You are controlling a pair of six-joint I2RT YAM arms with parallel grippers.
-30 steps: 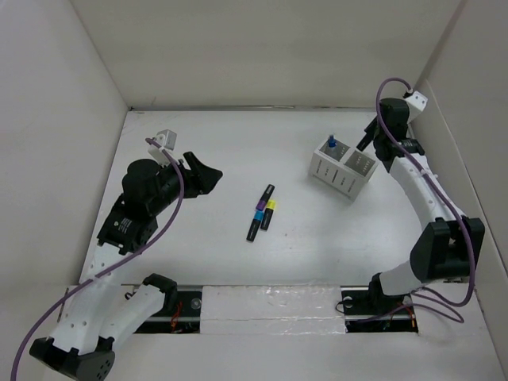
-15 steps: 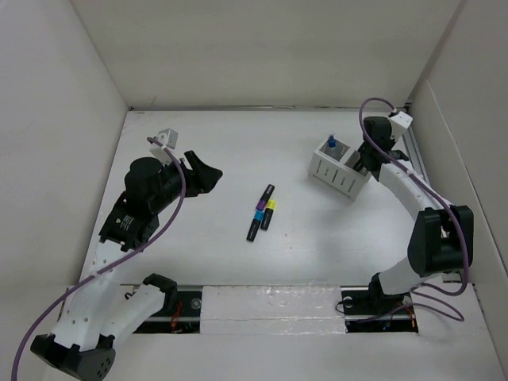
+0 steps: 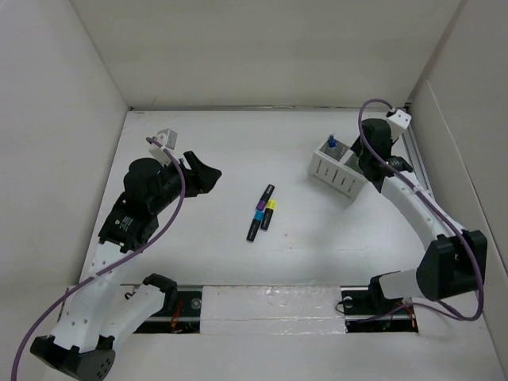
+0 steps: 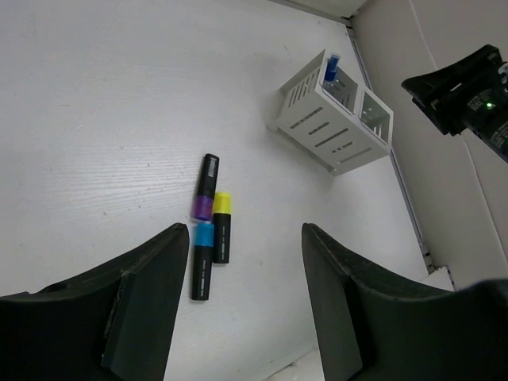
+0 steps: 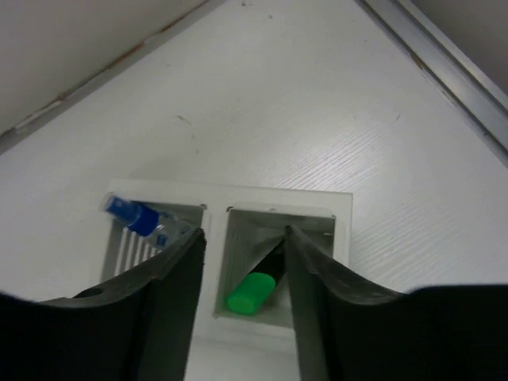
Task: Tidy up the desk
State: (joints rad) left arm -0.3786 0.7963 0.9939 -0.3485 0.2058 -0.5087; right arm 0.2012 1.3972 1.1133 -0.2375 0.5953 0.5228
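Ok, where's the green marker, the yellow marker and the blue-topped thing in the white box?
green marker [image 5: 248, 294]: right wrist view, on its green cap.
yellow marker [image 4: 221, 203]: left wrist view, on its yellow cap.
blue-topped thing [image 5: 135, 216]: right wrist view, on its blue top.

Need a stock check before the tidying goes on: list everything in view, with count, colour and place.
desk: one, white, enclosed by white wall panels
pen holder: one, white, ribbed, two compartments, far right of the desk
blue-capped item: one, blue cap, in one compartment
green-capped marker: one, green cap on dark body, in the other compartment
highlighters: three, black with purple, blue and yellow caps, lying together mid-desk
left gripper: one, black, open and empty, above the desk's left side
right gripper: one, black, open, over the green-capped marker's compartment
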